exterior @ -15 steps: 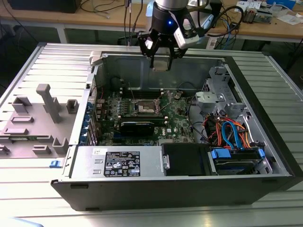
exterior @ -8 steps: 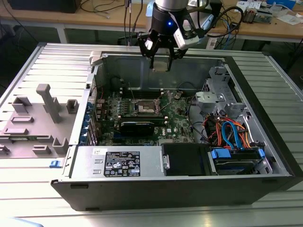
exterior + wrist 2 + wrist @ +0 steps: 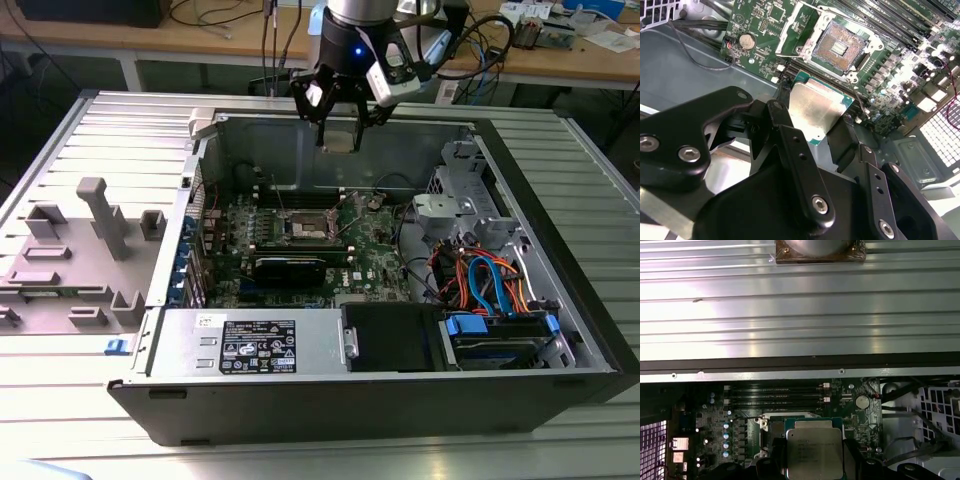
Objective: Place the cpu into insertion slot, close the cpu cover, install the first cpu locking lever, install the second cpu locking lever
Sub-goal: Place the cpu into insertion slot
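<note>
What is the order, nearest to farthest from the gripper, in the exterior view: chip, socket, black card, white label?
1. chip, held by the gripper.
2. socket, on the green board.
3. black card, beside the socket.
4. white label, lowest in the view.

Count was: 1 cpu (image 3: 817,110), 1 insertion slot (image 3: 840,47), 1 gripper (image 3: 340,125), 1 computer case (image 3: 300,405). Also saw 1 coin cell (image 3: 746,41) and 1 black card (image 3: 290,268). 1 power supply box (image 3: 240,345) sat lower centre in the exterior view.
</note>
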